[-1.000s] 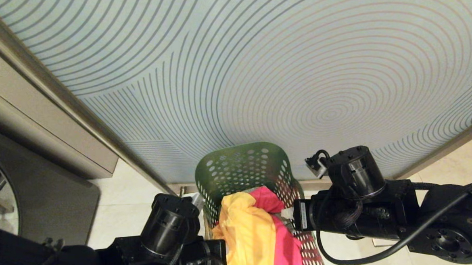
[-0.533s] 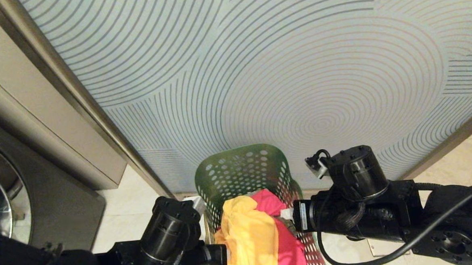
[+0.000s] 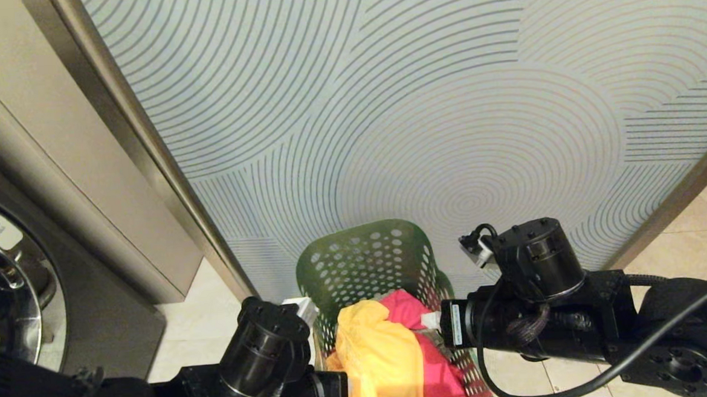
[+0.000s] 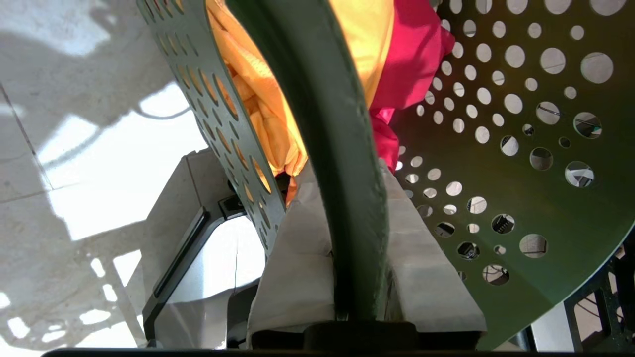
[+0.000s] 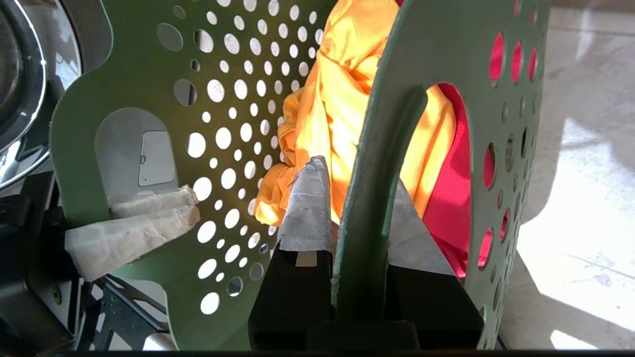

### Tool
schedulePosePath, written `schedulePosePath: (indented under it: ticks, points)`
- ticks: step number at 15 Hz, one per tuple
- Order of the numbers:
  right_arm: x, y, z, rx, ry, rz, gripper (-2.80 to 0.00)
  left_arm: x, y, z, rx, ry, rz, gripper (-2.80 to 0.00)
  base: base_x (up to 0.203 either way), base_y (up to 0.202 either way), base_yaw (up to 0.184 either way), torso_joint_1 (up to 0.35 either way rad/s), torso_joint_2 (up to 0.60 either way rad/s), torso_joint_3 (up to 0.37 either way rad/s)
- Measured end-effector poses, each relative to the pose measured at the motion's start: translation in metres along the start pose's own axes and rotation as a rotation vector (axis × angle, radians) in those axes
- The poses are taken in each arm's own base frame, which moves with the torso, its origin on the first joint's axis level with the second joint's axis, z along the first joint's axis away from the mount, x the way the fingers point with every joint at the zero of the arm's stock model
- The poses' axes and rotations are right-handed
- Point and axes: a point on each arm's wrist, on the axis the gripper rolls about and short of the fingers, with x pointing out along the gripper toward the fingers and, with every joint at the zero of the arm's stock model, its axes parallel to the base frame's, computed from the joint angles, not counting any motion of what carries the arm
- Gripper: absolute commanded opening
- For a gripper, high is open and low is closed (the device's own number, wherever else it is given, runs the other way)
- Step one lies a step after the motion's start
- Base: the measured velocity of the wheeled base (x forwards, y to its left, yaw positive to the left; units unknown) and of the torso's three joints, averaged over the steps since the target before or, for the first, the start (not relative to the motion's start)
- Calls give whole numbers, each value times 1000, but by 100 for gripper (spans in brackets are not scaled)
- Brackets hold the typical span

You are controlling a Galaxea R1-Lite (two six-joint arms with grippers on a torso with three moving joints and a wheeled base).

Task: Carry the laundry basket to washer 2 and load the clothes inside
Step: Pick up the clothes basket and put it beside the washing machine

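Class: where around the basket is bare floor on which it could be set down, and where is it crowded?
Bare tile lies between the dark washer and the laundry basket; more tile lies right of the right arm. Crowded: both pincers, left and right, clamp the rim; the patterned wall stands behind.

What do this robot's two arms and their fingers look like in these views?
Both arms are matte black with round, bolt-ringed joint housings. The right arm carries a looping black cable and a white label strip. The left hand and right hand each have wedge-shaped fingers wrapped in pale grey tape on black bases.

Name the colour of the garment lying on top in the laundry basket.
Bright yellow-orange garment, clearest in the head view.
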Motion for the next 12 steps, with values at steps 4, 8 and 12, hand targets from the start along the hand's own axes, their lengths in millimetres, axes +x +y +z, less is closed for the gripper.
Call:
schedulePosePath:
  ticks: [4,8,12]
  points:
    - [0,-2,-3,0,8,-5,-280,2,-1,-1,4,7,1,-280,0,0,0,1,4,202]
    - [0,-2,-4,0,11,-7,-280,4,-1,-3,6,12,2,-280,0,0,0,2,2,204]
    - [0,-4,-8,-22,22,-15,-280,5,-2,-3,8,13,-1,-280,0,0,0,1,3,108]
